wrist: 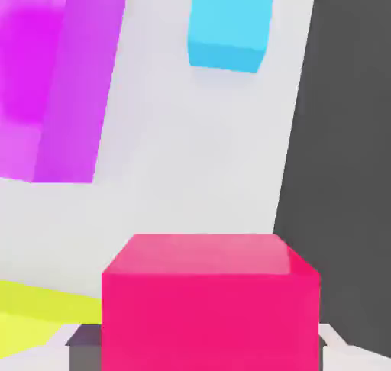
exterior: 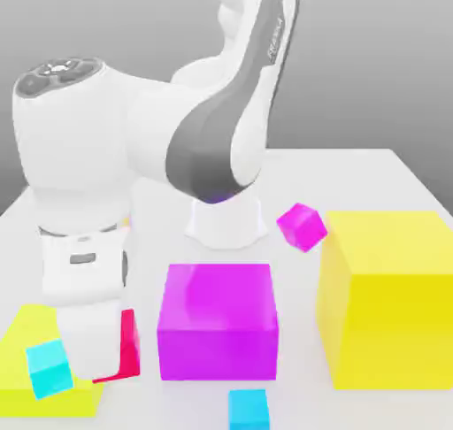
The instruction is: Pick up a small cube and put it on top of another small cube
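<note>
While your end effector (exterior: 113, 359) pinches the red cube (wrist: 210, 304), a magenta block (exterior: 218, 320) sits at its nine o'clock.

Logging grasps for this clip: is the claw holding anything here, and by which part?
Yes. The claw is shut on the small red cube, gripping it by two opposite side faces. The exterior view shows the cube partly hidden behind the hand, beside the big magenta block.

Only faint lettering on the arm (exterior: 274, 39), not legible.

White table (exterior: 372, 180) w/ big magenta block (exterior: 217, 322), big yellow block (exterior: 389, 300), cyan cube (exterior: 249, 410).
</note>
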{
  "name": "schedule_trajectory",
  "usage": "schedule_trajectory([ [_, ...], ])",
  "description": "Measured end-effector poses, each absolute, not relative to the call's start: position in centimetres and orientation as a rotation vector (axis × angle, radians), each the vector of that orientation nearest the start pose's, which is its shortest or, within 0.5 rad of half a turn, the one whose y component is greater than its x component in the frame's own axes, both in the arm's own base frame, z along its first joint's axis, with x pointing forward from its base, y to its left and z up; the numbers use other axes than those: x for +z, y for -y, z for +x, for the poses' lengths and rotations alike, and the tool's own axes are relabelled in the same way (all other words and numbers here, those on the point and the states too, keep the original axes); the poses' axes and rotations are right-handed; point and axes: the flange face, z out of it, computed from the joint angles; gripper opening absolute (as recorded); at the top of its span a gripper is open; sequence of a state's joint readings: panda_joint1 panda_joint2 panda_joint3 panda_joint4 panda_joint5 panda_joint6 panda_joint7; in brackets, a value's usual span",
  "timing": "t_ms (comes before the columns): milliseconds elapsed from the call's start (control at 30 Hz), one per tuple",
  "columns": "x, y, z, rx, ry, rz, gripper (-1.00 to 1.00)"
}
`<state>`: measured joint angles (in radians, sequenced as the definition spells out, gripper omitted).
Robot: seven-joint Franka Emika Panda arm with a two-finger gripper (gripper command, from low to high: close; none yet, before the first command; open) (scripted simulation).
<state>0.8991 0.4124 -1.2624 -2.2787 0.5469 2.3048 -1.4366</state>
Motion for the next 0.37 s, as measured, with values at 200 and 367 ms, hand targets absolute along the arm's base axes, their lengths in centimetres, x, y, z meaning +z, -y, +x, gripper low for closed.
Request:
schedule_trajectory([
  [200, 27.5, 22.8, 46.5, -0.002, 0.655, -3.074, -1.00],
  [367, 24.4, 22.7, 46.4, 0.001, 0.649, -3.074, 1.00],
])
